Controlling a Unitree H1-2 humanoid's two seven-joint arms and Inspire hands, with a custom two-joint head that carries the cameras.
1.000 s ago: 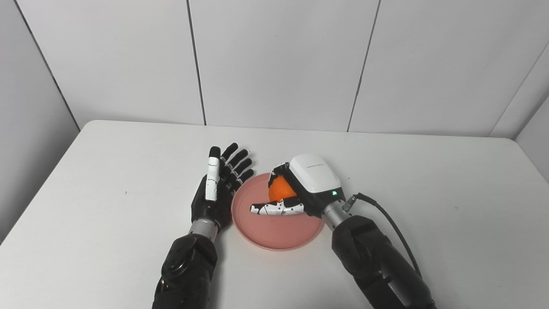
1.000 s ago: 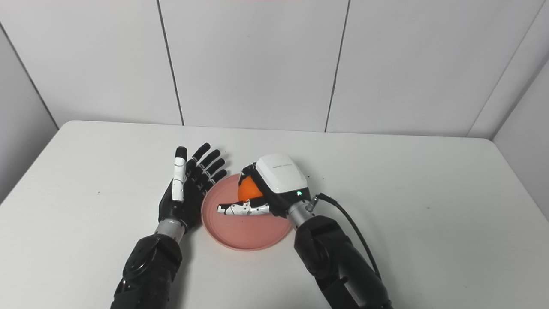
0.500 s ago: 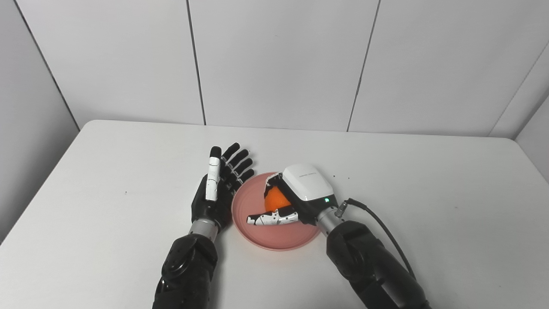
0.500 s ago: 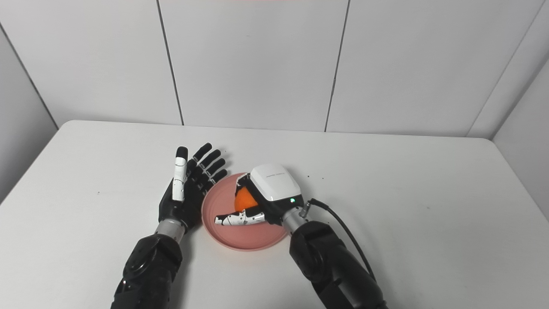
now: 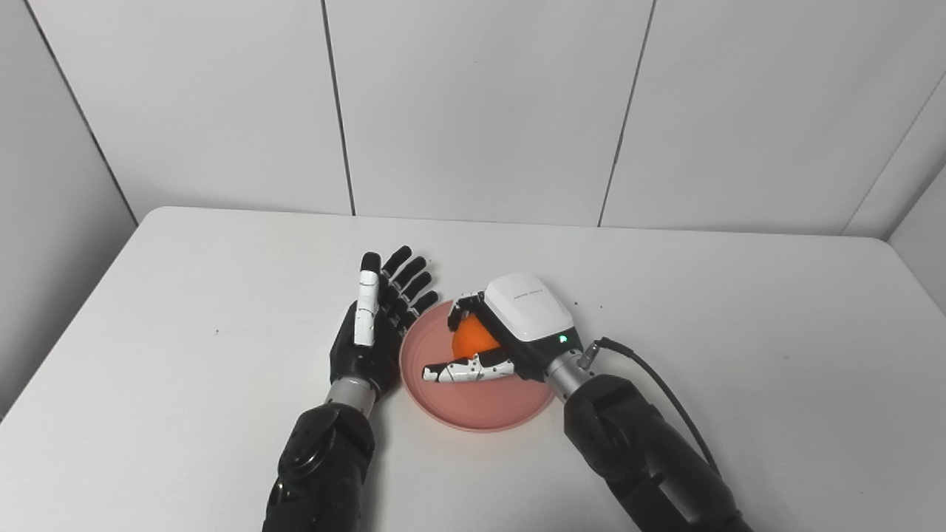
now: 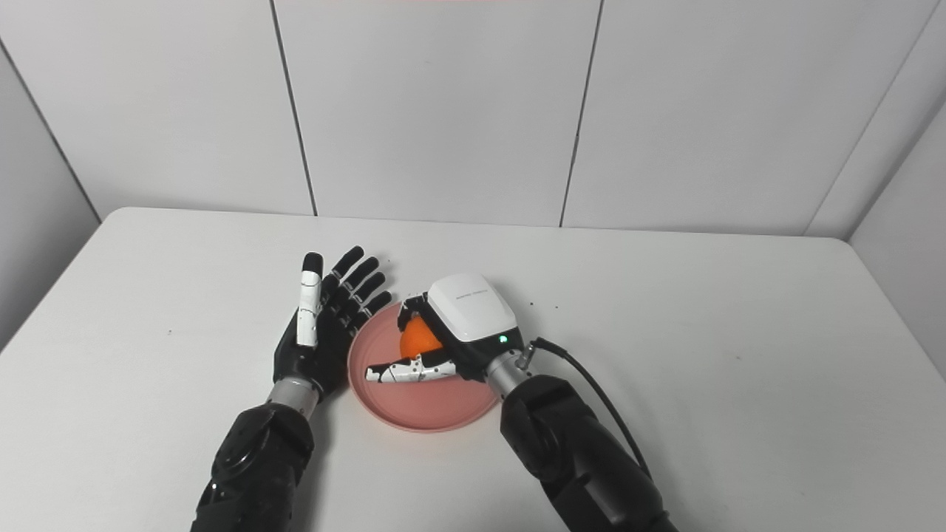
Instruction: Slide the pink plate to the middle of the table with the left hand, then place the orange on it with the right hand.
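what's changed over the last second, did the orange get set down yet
The right hand, shut on the orange, has moved left and toward the robot over the pink plate, keeping the orange over the plate's far half. Its fingers have begun to loosen, but whether the orange touches the plate cannot be told. The left hand stayed open at the plate's left rim; the plate has not moved.

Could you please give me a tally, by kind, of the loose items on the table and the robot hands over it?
Plates: 1, the pink plate
Fruit: 1, the orange, held over the plate
Hands: 2, the left hand open beside the plate and the right hand shut on the orange
Total: 4
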